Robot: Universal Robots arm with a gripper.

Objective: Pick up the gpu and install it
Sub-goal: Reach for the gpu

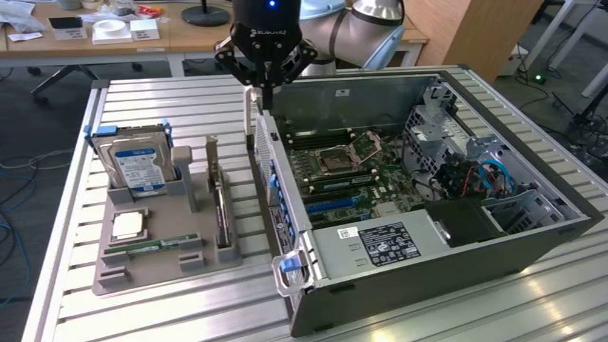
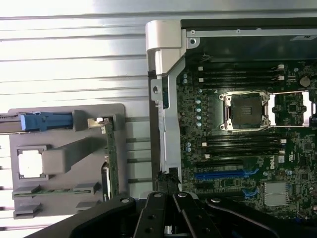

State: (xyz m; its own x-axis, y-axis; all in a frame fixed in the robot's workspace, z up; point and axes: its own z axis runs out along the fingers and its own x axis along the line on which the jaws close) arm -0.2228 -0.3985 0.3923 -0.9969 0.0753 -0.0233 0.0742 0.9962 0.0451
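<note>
The gpu (image 1: 221, 214) stands on its edge in a slot of the grey holder (image 1: 161, 269), at the exterior view's left of the open computer case (image 1: 380, 285). From the wrist it appears as a thin green edge, gpu (image 2: 110, 158). My gripper (image 1: 268, 91) hangs shut and holding nothing above the case's side wall, beside the gpu and higher than it. In the wrist view the gripper (image 2: 166, 210) sits over the case's side wall. The motherboard (image 1: 352, 171) lies bare inside, with a blue slot (image 2: 220, 174).
The holder also carries a silver hard drive (image 1: 138, 164) with a blue-white label, a processor chip (image 1: 128, 224) and a narrow memory stick (image 1: 152, 246). The case wall (image 1: 270, 164) rises between holder and motherboard. Cables and a drive cage (image 1: 475, 178) fill the case's right side.
</note>
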